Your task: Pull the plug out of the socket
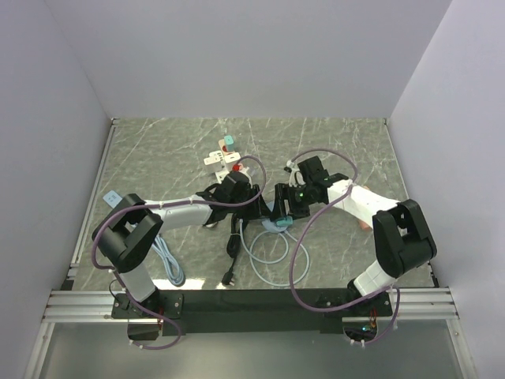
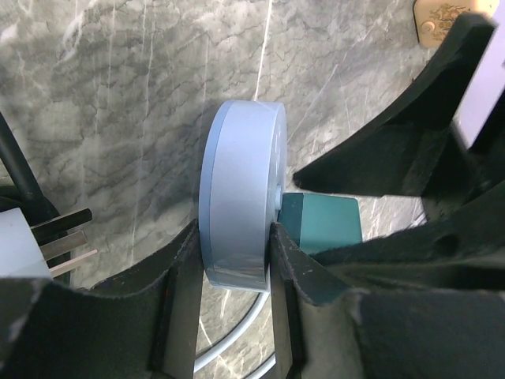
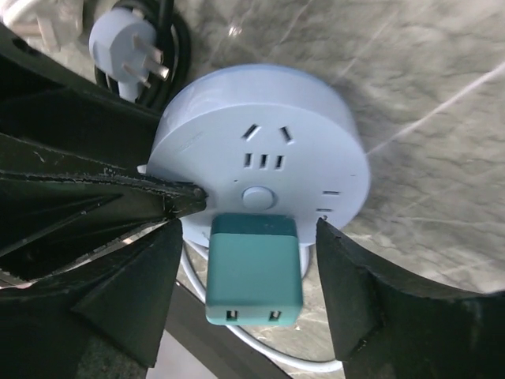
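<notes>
Top: left arm (image 1: 177, 208) and right arm (image 1: 355, 197) meet mid-worktop (image 1: 158, 150) over the round socket (image 1: 276, 225); can't tell the fingers' state from up here. Left wrist: left fingers (image 2: 183, 276) pinch the socket's rim, disc seen edge-on, smooth matte pale-blue plastic. Boxy teal plug (image 2: 319, 223) juts from its face. Right wrist: right fingers (image 3: 355, 292) spread, straddling the plug, gap each side, no contact. Plug looks fully seated: rounded-corner block, two slots in its end. Progress: socket braced, grasp lined up. Left: close on plug, pull straight out. Pale-blue pronged plug (image 3: 126, 39) lies beside a black cable.
</notes>
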`<move>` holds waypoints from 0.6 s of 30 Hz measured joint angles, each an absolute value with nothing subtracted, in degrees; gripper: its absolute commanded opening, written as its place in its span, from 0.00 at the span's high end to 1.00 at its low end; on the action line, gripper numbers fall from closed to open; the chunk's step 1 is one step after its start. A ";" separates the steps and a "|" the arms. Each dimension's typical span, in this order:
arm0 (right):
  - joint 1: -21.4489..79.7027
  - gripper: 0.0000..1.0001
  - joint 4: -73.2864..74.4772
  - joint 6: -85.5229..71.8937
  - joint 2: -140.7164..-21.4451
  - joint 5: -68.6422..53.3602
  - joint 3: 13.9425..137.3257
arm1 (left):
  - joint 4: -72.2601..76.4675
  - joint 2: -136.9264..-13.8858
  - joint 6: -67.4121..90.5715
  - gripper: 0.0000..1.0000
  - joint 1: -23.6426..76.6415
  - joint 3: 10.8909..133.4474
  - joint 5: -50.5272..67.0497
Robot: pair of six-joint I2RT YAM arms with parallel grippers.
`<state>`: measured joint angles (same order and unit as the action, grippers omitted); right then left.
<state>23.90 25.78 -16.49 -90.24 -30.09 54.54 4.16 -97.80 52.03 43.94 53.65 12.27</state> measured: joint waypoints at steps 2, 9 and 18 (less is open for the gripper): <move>24.32 0.26 25.85 -16.23 -90.37 -30.72 54.17 | 4.32 -97.80 52.03 1.00 43.92 53.63 12.32; 24.97 0.45 26.74 -15.44 -90.52 -31.00 53.82 | 5.02 -98.32 52.03 1.00 43.57 53.63 13.43; 24.71 1.00 30.15 -15.42 -93.03 -30.61 56.58 | 4.86 -98.50 51.99 1.00 43.24 53.63 14.17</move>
